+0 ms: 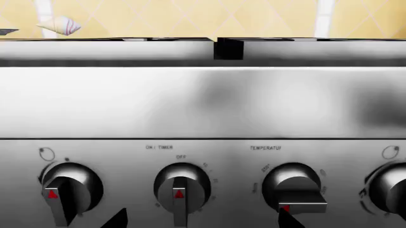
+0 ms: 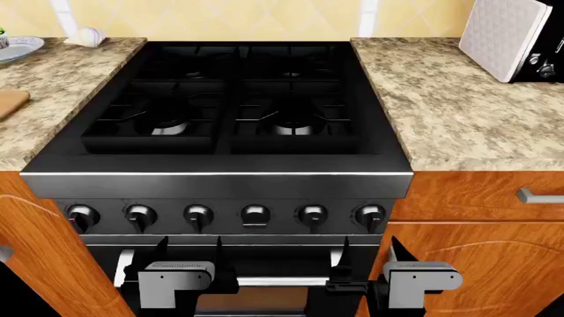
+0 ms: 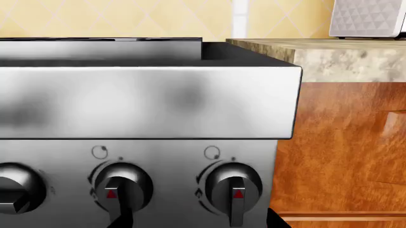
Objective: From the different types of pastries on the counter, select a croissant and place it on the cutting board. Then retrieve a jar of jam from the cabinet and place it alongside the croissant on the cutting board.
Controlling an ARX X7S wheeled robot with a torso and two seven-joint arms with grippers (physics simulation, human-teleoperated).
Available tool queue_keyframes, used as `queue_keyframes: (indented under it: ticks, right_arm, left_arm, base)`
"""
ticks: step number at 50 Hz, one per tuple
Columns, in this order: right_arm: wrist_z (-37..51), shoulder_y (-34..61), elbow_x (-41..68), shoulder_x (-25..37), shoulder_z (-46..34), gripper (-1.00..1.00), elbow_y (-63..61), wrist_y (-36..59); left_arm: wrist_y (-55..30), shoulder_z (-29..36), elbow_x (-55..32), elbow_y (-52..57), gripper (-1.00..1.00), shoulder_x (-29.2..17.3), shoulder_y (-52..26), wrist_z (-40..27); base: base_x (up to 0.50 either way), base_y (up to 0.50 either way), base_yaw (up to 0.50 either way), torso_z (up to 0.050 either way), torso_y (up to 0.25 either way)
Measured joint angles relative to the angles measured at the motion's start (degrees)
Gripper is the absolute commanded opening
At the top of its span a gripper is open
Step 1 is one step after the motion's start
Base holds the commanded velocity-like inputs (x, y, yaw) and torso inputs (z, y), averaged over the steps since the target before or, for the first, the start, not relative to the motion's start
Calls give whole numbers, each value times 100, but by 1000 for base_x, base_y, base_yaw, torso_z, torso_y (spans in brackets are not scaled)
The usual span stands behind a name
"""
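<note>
Only a tan corner of the cutting board (image 2: 9, 102) shows, at the left edge of the head view on the granite counter (image 2: 62, 86). The croissant and the jar of jam are out of view. My left gripper (image 2: 189, 254) and right gripper (image 2: 368, 254) hang low in front of the stove's knob panel, both open and empty. In the left wrist view the left gripper (image 1: 199, 223) faces the middle knobs (image 1: 180, 190). In the right wrist view the right gripper (image 3: 199, 223) faces the rightmost knobs (image 3: 235, 187).
A black gas stove (image 2: 234, 99) fills the middle, with counter on both sides. A white plate (image 2: 22, 47) and a cream lump (image 2: 88, 36) sit at the back left. A white toaster (image 2: 511, 36) stands back right. Wooden cabinet fronts (image 2: 476, 198) flank the oven.
</note>
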Motion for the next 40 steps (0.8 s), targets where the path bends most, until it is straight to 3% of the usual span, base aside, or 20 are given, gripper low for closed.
queue_keyframes:
  ticks: [12, 40]
  right_arm:
    - [190, -59, -50, 163, -207, 100, 51, 7]
    - [586, -115, -57, 422, -603, 100, 59, -11]
  left_arm:
    - [-76, 160, -134, -10, 100, -121, -71, -200]
    - [-92, 472, -434, -11, 100, -411, -163, -570]
  base:
    - [0, 0, 0, 0, 0]
    - [16, 497, 0, 0, 0]
